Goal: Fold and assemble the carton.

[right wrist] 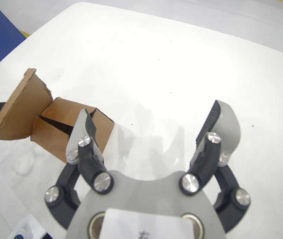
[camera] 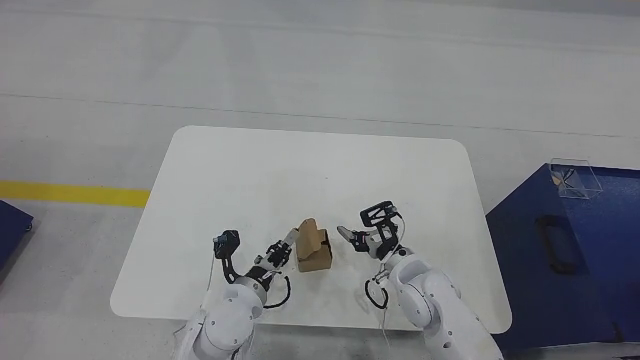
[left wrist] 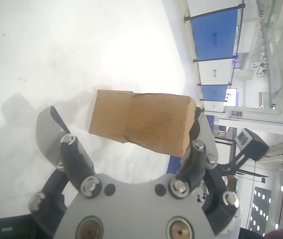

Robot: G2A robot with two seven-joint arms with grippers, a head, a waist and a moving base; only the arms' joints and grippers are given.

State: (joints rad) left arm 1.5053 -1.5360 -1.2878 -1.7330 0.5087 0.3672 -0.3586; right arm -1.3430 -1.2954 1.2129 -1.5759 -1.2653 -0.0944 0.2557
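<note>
A small brown carton (camera: 313, 247) stands on the white table (camera: 300, 165) near its front edge, one flap (right wrist: 19, 105) raised at an angle and a dark slit along its body. My left gripper (camera: 278, 255) is at the carton's left side and open. In the left wrist view the carton (left wrist: 141, 125) lies between the fingers, touching one finger (left wrist: 201, 130) and apart from the other. My right gripper (camera: 352, 237) is open just right of the carton with nothing between its fingers. In the right wrist view one finger (right wrist: 84, 130) overlaps the carton's near corner.
A blue cabinet (camera: 570, 250) stands off the table's right side with a clear plastic box (camera: 575, 175) on top. Another blue object (camera: 10, 225) is at the far left. The table's back and right parts are bare white surface.
</note>
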